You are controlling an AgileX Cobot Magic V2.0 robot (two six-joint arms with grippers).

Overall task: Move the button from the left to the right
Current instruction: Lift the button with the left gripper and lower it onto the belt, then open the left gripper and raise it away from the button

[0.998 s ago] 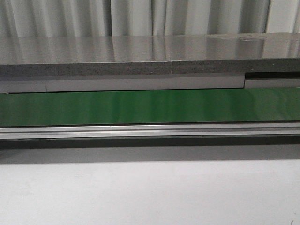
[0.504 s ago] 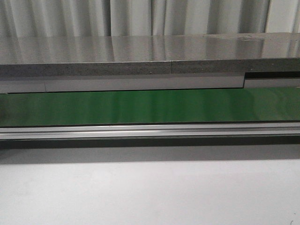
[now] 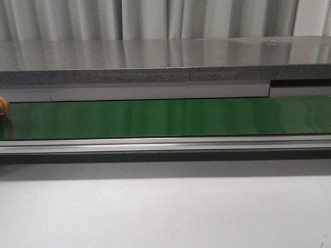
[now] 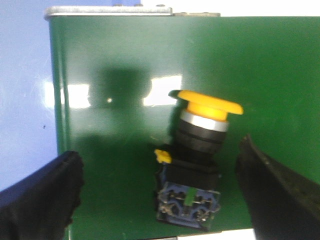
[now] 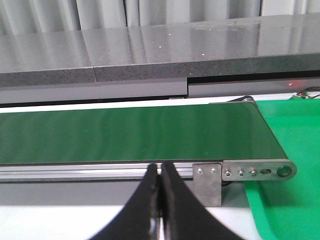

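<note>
L tool is spread wide, both fingers straddling the button w/ clear gaps each side, nothing gripped. Button lies tipped on the green belt near the belt's left end, yellow head pointing away from the wrist cam, black body + terminal block nearer the cam. In front view only a sliver of the yellow head shows at the far left edge, on the belt. Wide stance makes sense: body is blocky, and the fingers have just opened to let it go onto the belt. R tool is pressed closed, tips together, empty, parked over the near rail by the belt's right end, prob waiting as receiver since the green tray sits just past that end roller. Desk in front carries nothing visible. Judgement: pick not yet made; next is closing on the black body, not the head, which prob would slip.
</note>
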